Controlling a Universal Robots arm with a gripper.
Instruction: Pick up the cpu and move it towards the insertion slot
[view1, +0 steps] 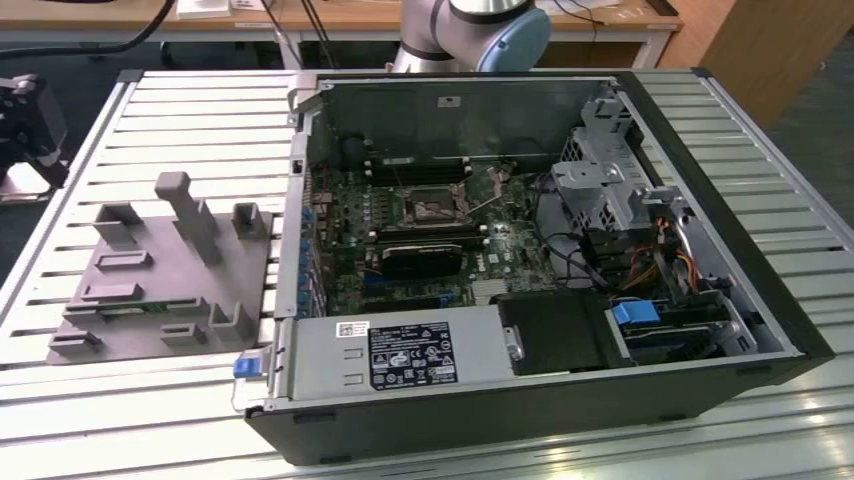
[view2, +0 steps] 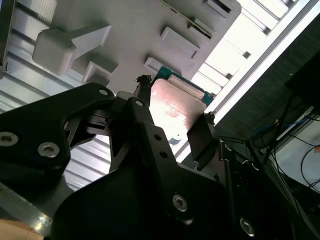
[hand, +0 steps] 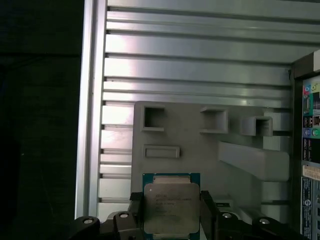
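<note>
Your gripper (hand: 171, 220) has its jaws clamped on the cpu (hand: 170, 200), one finger (hand: 136, 212) on each opposite edge. The chip's silver top faces the first wrist view. Beyond it lies the grey fixture plate (hand: 200, 160) on the slatted table (hand: 200, 65). In the exterior view that plate sits at 9 o'clock from the open computer case (view1: 534, 420). Inside the case, the insertion slot (view1: 434, 206) lies at 12 o'clock from the black heatsink (view1: 420, 258).

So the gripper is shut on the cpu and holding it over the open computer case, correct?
No. The gripper is shut on the cpu, but it holds it over the grey fixture tray on the slatted table, beside the computer case, as the first wrist view shows.
</note>
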